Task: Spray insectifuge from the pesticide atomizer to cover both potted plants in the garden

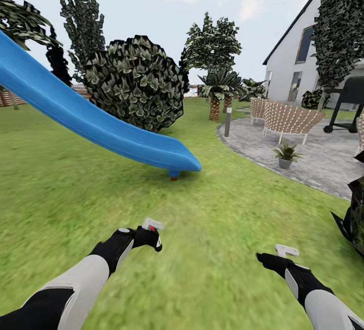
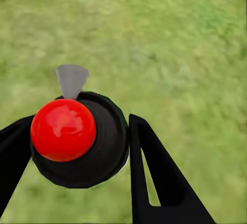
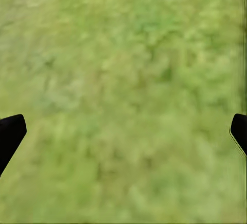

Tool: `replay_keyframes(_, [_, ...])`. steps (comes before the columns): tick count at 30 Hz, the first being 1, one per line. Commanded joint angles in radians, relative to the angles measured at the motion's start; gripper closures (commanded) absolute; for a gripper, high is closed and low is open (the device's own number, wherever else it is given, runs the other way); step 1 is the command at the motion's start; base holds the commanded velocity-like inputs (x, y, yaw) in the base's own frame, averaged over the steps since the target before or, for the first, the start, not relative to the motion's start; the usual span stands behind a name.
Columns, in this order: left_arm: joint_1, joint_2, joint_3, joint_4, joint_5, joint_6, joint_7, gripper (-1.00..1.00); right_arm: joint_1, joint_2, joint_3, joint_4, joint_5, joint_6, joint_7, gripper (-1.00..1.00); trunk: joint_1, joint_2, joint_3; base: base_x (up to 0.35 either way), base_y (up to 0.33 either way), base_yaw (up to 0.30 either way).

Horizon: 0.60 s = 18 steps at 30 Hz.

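In the left wrist view the pesticide atomizer (image 2: 98, 152) shows its dark round nozzle head with a red dot, its grey spout aimed at the lawn. My left gripper (image 2: 82, 123) is shut on it, a black finger on each side. The head view has that gripper (image 1: 151, 238) low over the grass at the lower left. My right gripper (image 1: 263, 258) hovers at the lower right and is open (image 3: 127, 126) over bare grass. One potted plant (image 1: 286, 154), light-green leaves in a small grey pot, stands on the grey patio (image 1: 323, 158) ahead to the right.
A blue slide (image 1: 91, 118) runs down from the left, ending mid-lawn. Behind it is a round dark bush (image 1: 134, 82). A palm (image 1: 217, 92) and a grey bollard lamp (image 1: 228, 120) edge the patio, with wicker chairs (image 1: 290, 118) and a black grill (image 1: 349, 100). Dark foliage (image 1: 354, 219) juts in at the right.
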Motion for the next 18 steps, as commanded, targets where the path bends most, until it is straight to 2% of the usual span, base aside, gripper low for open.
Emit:
replay_keyframes(1, [0.000, 0.000, 0.002, -0.003, -0.002, 0.007, -0.004, 1.00, -0.001, 0.001, -0.009, -0.002, 0.008, 0.005, 0.007, -1.00, 0.000, 0.000, -0.001, 0.336, 0.113, -0.274])
replay_keyframes(18, [0.000, 0.000, 0.002, -0.003, -0.002, 0.007, -0.004, 1.00, -0.001, 0.001, -0.009, -0.002, 0.007, 0.005, 0.007, -1.00, 0.000, 0.000, -0.001, 0.336, 0.113, -0.273])
